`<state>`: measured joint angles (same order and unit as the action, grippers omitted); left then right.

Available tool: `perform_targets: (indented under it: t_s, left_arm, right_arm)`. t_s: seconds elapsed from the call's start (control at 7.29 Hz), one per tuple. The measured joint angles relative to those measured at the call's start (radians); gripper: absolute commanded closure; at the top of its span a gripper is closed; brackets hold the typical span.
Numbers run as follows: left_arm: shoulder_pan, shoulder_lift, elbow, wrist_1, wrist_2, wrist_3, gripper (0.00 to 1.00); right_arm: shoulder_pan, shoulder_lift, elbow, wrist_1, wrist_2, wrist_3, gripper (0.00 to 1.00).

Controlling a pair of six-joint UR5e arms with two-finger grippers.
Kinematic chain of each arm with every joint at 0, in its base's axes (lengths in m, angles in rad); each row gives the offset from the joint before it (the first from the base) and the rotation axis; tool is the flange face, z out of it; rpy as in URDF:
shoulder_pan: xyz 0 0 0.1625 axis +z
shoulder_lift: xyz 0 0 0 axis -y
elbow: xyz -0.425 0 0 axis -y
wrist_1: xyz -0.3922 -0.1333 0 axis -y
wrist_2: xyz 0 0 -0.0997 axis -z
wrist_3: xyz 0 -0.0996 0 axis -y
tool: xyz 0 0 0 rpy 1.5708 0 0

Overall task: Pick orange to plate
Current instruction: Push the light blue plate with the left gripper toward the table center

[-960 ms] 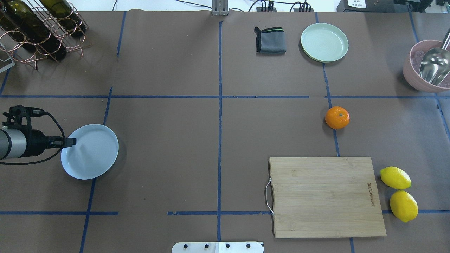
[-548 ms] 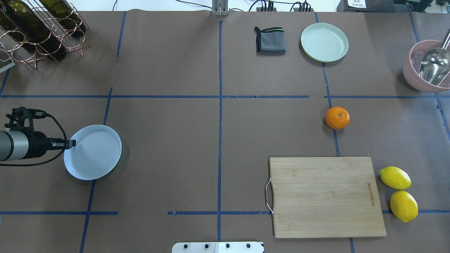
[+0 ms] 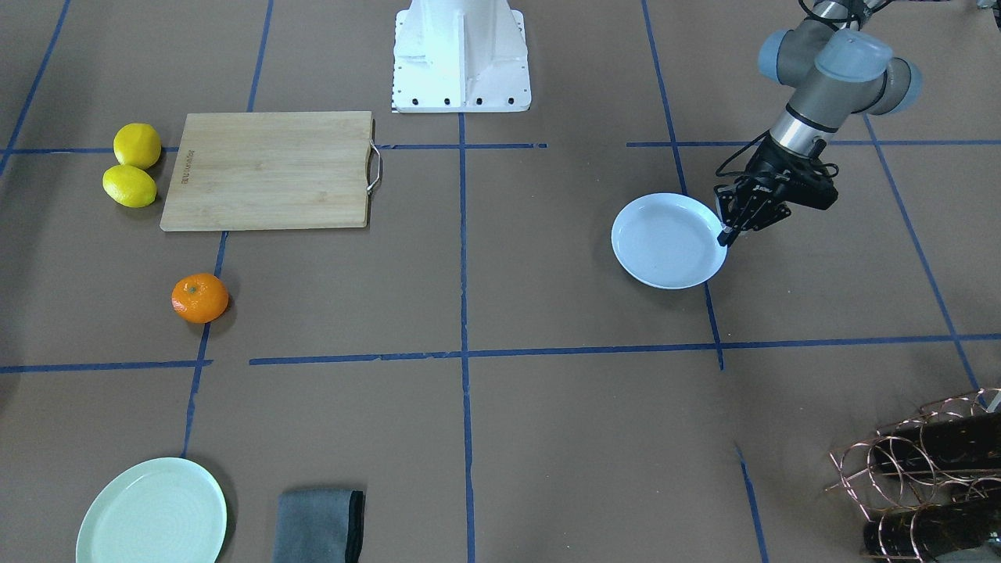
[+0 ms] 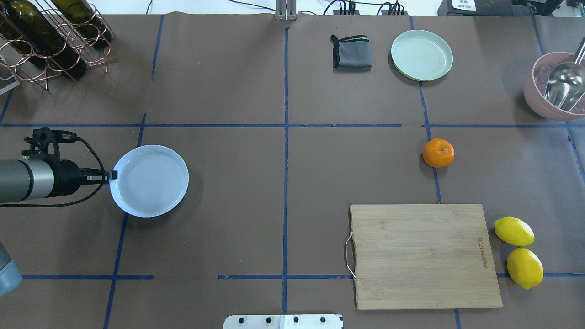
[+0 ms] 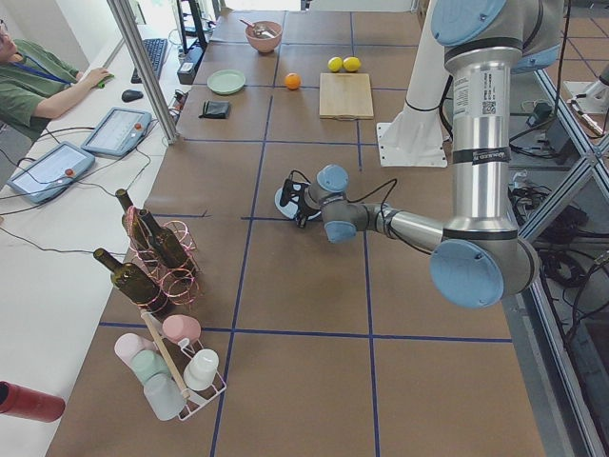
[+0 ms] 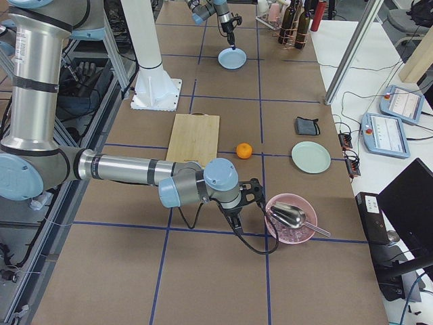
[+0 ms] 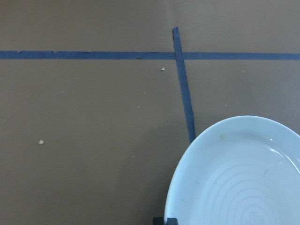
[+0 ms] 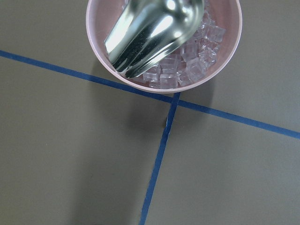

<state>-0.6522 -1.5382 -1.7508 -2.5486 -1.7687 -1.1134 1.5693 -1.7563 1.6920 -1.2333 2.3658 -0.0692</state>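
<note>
The orange (image 4: 438, 153) rests on the brown table right of centre, beside a blue tape line, with nothing touching it. Far to the left lies the pale bluish-white plate (image 4: 149, 181). My left gripper (image 4: 112, 174) is shut on the plate's left rim, and the front-facing view shows the same pinch (image 3: 727, 234) on the plate (image 3: 669, 241). The left wrist view shows the plate (image 7: 239, 178) low and to the right. My right gripper (image 6: 238, 227) shows only in the exterior right view, low beside a pink bowl; it is wide open.
A wooden cutting board (image 4: 422, 256) lies near right, with two lemons (image 4: 514, 231) beside it. A mint-green plate (image 4: 421, 55) and a grey cloth (image 4: 351, 52) sit at the back. A pink bowl (image 4: 534, 98) with ice and a metal scoop stands far right; a wine rack (image 4: 50, 36) back left.
My left gripper has carried the plate to the right and a little toward the table's far side. The plate now looks level rather than tilted. The orange has not moved.
</note>
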Motion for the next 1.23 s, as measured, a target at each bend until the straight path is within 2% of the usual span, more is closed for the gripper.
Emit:
perform_targets:
  t_s: [0.14,0.41,0.69,0.96,1.23]
  left_arm:
    - [0.001,-0.084,0.004,0.054,0.001,-0.013,1.0]
    - [0.007,-0.319,0.034,0.265,0.003,-0.078,1.0]
    - [0.041,-0.523,0.137,0.382,0.027,-0.166,1.0]
    - [0.097,-0.636,0.241,0.393,0.109,-0.209,1.0]
    - [0.129,-0.66,0.274,0.393,0.133,-0.214,1.0]
  right_arm:
    - [0.0,0.0,0.0,0.0,0.001,0.0,0.0]
    - [0.0,0.0,0.0,0.0,0.001,0.001,0.0]
    - [0.0,0.0,-0.002,-0.001,0.001,0.002,0.0]
    - [0.0,0.0,-0.003,-0.001,0.0,0.003,0.0]
    - [0.0,0.0,-0.004,-0.001,0.0,0.005,0.0]
